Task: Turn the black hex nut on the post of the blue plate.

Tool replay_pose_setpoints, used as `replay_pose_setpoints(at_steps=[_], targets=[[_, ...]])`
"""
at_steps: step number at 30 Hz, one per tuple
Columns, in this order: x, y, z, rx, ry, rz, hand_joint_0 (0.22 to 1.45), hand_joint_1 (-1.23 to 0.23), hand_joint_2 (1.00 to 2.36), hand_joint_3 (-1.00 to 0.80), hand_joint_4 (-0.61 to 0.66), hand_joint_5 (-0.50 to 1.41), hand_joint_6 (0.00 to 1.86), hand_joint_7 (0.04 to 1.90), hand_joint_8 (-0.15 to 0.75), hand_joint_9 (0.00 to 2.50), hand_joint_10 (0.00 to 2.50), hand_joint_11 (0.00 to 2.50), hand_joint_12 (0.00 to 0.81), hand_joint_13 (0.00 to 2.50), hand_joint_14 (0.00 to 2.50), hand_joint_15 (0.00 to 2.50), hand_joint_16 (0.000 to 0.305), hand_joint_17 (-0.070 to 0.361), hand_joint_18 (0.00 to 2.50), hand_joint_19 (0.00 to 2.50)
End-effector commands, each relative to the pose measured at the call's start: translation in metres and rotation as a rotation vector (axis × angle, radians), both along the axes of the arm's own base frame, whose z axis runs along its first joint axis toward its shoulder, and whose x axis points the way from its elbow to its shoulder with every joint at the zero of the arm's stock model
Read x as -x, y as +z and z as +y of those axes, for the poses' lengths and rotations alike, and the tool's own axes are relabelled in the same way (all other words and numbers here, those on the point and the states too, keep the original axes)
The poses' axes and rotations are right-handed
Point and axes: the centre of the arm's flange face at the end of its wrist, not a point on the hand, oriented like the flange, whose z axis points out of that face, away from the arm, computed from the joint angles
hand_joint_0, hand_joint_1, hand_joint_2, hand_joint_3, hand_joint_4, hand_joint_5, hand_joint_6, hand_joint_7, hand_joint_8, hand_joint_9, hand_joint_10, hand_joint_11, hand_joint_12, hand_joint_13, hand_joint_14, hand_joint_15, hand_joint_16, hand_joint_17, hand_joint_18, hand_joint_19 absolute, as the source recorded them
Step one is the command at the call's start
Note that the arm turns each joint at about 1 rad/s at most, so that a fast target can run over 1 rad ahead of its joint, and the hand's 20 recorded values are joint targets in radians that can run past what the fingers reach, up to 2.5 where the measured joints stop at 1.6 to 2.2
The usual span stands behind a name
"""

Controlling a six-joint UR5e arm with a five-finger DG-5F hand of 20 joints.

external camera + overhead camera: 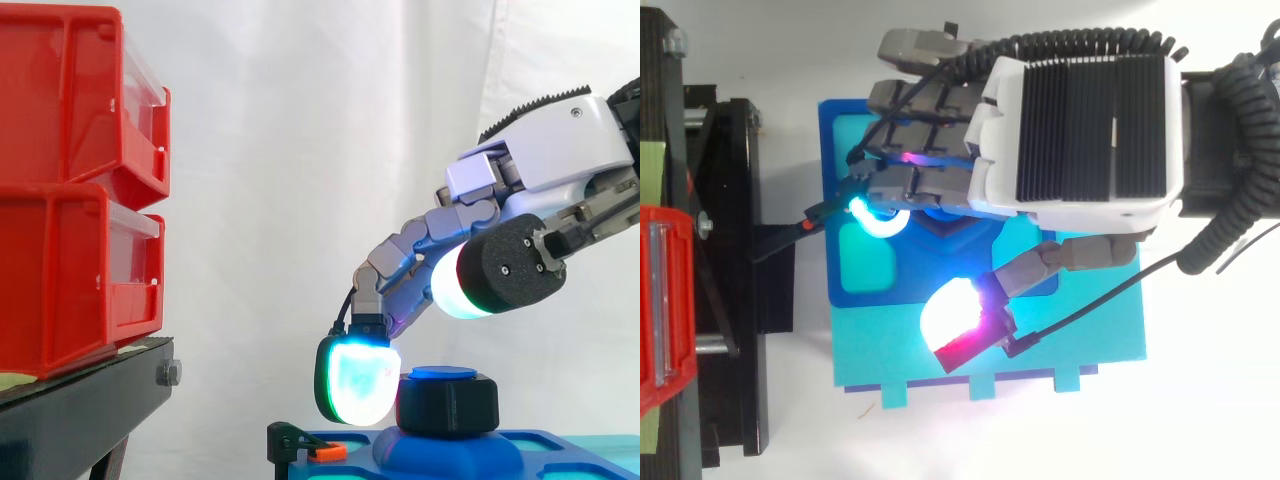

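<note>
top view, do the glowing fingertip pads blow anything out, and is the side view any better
Top view: one pad of the hand flares to plain white with a magenta fringe, and a cyan glow spills onto the blue plate. Side view: the lower pad glows mottled cyan-white beside the black hex nut, which reads dark, with no glare.

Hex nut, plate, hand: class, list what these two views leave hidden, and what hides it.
Nut: top view, covered by the hand.
Hand-to-nut contact: side view, the hand overlaps the nut's left edge.
Plate: side view, cut off by the bottom edge.
</note>
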Motion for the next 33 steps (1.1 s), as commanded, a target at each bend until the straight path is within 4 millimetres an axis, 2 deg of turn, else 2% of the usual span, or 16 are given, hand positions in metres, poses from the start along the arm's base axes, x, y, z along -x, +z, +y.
replay_pose_setpoints(at_steps=[1,12,18,19,23,33], targets=[[0.001,-0.001,0.0,0.001,0.0,0.009,0.47,-0.23,1.0,-0.5,0.16,-0.19,0.5,0.82,0.248,0.48,0.0,0.0,0.365,0.31,0.0,0.03,0.059,0.132,0.08,0.05],[0.004,-0.001,-0.009,0.002,0.007,0.021,0.47,-0.23,1.0,-0.5,0.16,-0.19,0.5,0.82,0.249,0.48,0.0,0.0,0.365,0.31,0.0,0.02,0.059,0.132,0.08,0.05],[0.005,0.001,-0.02,0.013,0.016,0.021,0.47,-0.22,1.0,-0.5,0.16,-0.19,0.5,0.82,0.248,0.48,0.0,0.0,0.364,0.31,0.0,0.03,0.059,0.132,0.08,0.05],[0.006,0.002,-0.027,0.018,0.019,0.02,0.47,-0.22,1.0,-0.5,0.16,-0.19,0.5,0.82,0.249,0.48,0.0,0.0,0.365,0.31,0.0,0.02,0.059,0.132,0.08,0.05],[0.006,0.007,-0.034,0.028,0.026,0.009,0.47,-0.22,1.0,-0.5,0.16,-0.19,0.5,0.82,0.249,0.48,0.0,0.0,0.365,0.31,0.0,0.03,0.059,0.132,0.08,0.05],[0.009,0.006,-0.049,0.028,0.027,0.009,0.47,-0.22,1.0,-0.5,0.16,-0.19,0.5,0.82,0.249,0.48,0.0,0.0,0.365,0.31,0.0,0.02,0.059,0.133,0.08,0.05]])
